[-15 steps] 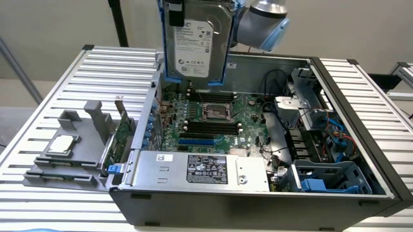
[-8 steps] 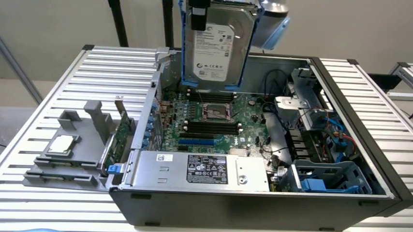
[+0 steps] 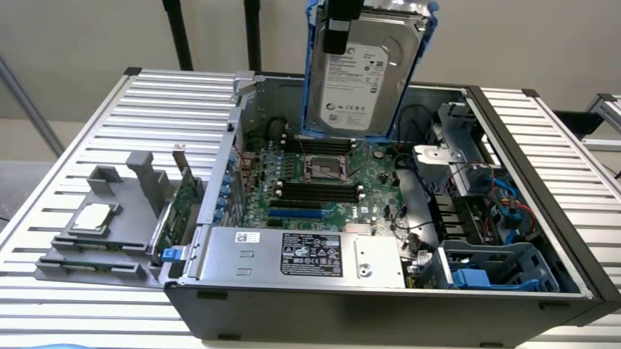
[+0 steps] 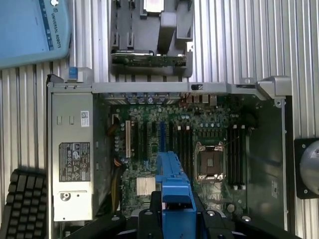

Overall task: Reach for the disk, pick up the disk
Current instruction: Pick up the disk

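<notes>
Blue carrier rail (image 4: 172, 199) sits closest to the wrist camera, pinched between the black fingers (image 4: 155, 211) of the gripper (image 4: 175, 219). From outside, the gripper (image 3: 342, 22) is clamped on the upper end of the disk (image 3: 361, 73), which hangs upright, well above the open computer case (image 3: 388, 305). Its long axis runs straight down from the tool, label facing the exterior camera, blue rails on both long sides. Its lower edge hovers clear of the motherboard (image 3: 321, 182), over the CPU socket (image 3: 325, 166). Outward from there, the silver power supply (image 3: 291, 254) lies along the case's near wall. A grey fixture (image 3: 107, 233) holding a small chip (image 3: 92, 217) rests on the slatted table (image 3: 58, 182), at the exterior view's left.
</notes>
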